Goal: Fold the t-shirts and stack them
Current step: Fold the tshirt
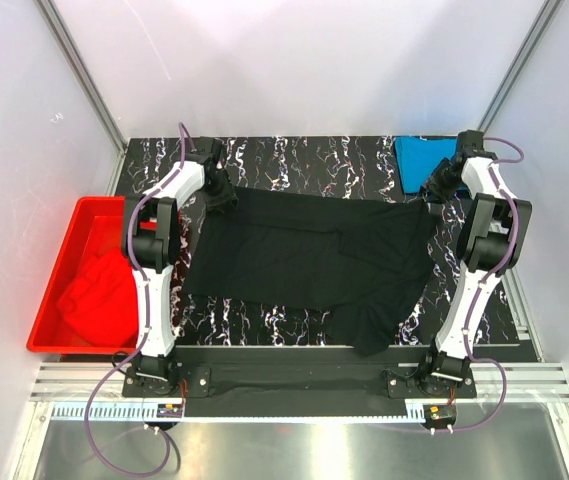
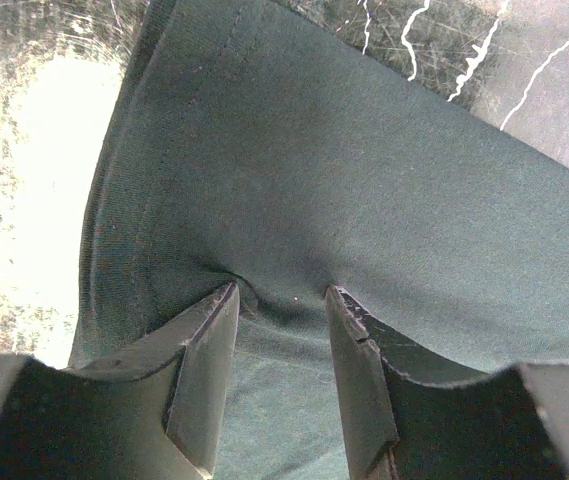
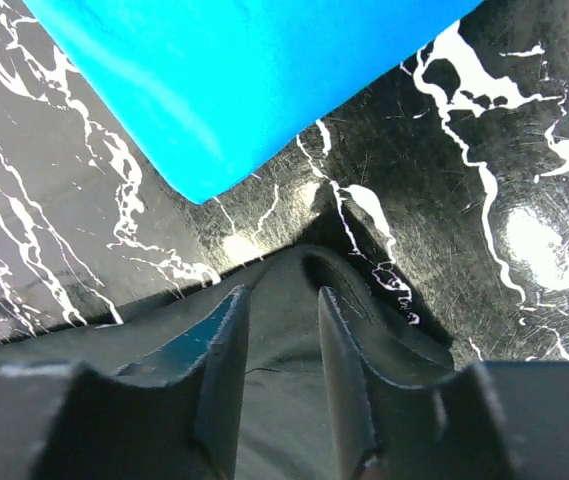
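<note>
A black t-shirt (image 1: pixel 304 255) lies spread on the marbled table, one part hanging toward the front edge. My left gripper (image 1: pixel 226 198) is at its far left corner; in the left wrist view the jaws (image 2: pixel 282 292) stand apart over puckered black fabric (image 2: pixel 364 150), pinching nothing. My right gripper (image 1: pixel 430 195) is at the far right corner, and its jaws (image 3: pixel 282 292) are open around a raised fold of the black fabric (image 3: pixel 276 268), not holding it. A folded bright blue t-shirt (image 1: pixel 419 155) lies at the back right, just beyond the right gripper (image 3: pixel 244 70). A crumpled red t-shirt (image 1: pixel 99 290) sits in the tub.
A rigid red plastic tub (image 1: pixel 52 280) stands off the table's left side. White walls with metal posts enclose the back and sides. The arm bases sit on a rail at the near edge.
</note>
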Action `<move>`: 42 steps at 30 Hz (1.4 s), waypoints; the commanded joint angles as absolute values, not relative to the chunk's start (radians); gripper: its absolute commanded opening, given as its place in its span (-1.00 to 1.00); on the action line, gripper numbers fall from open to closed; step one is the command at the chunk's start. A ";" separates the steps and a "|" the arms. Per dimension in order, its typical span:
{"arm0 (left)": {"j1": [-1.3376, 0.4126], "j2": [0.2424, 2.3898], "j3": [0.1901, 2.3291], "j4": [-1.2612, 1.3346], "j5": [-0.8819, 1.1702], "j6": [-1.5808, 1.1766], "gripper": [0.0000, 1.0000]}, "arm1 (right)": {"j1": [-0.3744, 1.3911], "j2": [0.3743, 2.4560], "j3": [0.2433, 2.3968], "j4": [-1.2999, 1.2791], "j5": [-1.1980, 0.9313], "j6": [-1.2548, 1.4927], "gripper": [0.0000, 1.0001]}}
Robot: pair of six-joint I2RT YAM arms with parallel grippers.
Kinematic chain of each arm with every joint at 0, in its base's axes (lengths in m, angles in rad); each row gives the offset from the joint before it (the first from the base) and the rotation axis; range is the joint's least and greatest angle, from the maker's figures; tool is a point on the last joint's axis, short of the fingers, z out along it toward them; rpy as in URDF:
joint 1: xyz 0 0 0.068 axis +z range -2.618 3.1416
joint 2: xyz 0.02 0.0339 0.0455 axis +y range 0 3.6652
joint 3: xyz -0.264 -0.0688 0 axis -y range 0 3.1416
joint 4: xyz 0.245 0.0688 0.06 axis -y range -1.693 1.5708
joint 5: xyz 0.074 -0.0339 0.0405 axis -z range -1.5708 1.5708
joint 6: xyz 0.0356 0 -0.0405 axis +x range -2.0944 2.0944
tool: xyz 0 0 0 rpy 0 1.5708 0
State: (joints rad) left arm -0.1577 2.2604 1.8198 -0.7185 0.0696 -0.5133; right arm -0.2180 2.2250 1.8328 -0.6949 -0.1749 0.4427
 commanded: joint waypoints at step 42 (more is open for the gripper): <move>-0.213 1.890 1.685 -0.867 0.031 -0.491 0.56 | -0.180 1.929 1.861 -1.147 -0.005 0.430 0.22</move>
State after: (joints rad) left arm -0.1684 2.0434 1.7184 -0.8227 0.1108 -0.5461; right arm -0.2234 2.1590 1.9297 -1.0615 -0.0368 0.4355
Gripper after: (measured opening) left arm 0.774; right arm 0.610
